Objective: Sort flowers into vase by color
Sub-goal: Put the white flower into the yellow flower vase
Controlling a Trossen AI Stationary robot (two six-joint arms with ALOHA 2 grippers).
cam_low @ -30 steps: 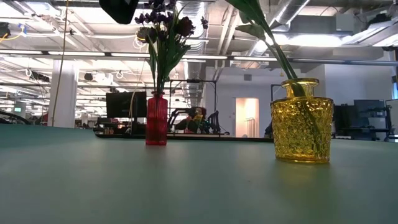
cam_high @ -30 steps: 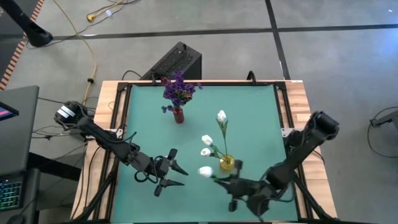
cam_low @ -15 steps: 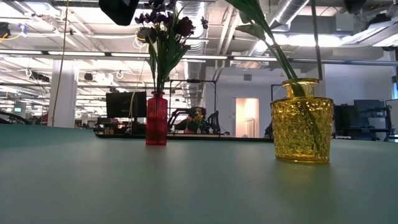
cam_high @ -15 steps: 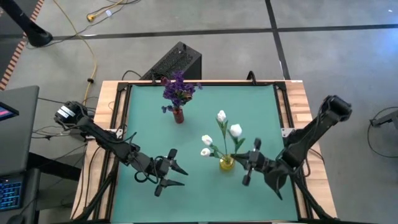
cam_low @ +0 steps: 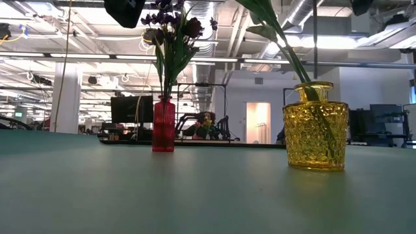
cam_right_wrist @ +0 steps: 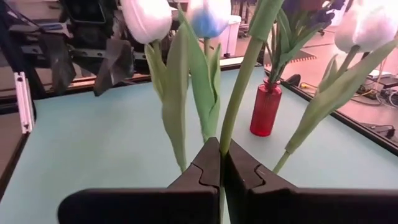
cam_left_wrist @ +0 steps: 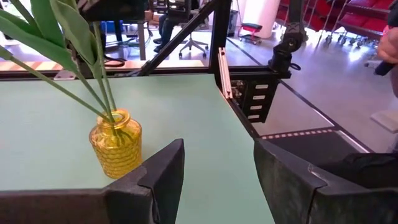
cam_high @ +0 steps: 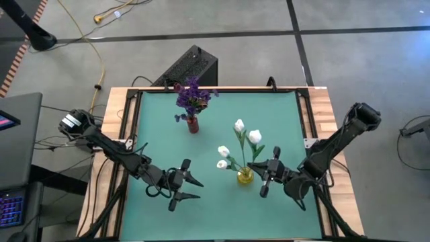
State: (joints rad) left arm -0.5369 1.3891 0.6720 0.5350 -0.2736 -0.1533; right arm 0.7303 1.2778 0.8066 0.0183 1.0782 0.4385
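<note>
1. Standing in the yellow vase [cam_high: 245, 177], three white flowers [cam_high: 223, 152] are seen near the right front part of the green table [cam_high: 161, 134]; a fourth white flower [cam_high: 254, 138] is positioned directly over the vase mouth.
2. The stem of the fourth white flower [cam_right_wrist: 239, 93] is clamped between the closed fingers of the right gripper [cam_high: 267, 176], as shown in the right wrist view.
3. In the low view, this stem [cam_low: 315, 39] is seen hanging vertically above the yellow vase [cam_low: 315, 127]; whether its tip has entered the mouth cannot be told.
4. The right gripper is located just beside the yellow vase, on the side toward the table's right edge.
5. The purple flowers [cam_high: 193, 95] are held upright in the red vase [cam_high: 193, 124], which is placed toward the back of the table, left of centre and well apart from the yellow vase.
6. In the low view, the red vase [cam_low: 163, 125] and its dark blooms [cam_low: 172, 23] are seen to the left of the yellow vase.
7. The left gripper [cam_high: 186, 188] is held over the front left part of the table, with its fingers [cam_left_wrist: 163, 175] spread apart and nothing between them.
8. From the left wrist view, the yellow vase [cam_left_wrist: 115, 143] and its green stems [cam_left_wrist: 74, 68] are seen beyond the parted fingers, untouched by them.
9. A black box [cam_high: 188, 67] is seen on the floor behind the table.
</note>
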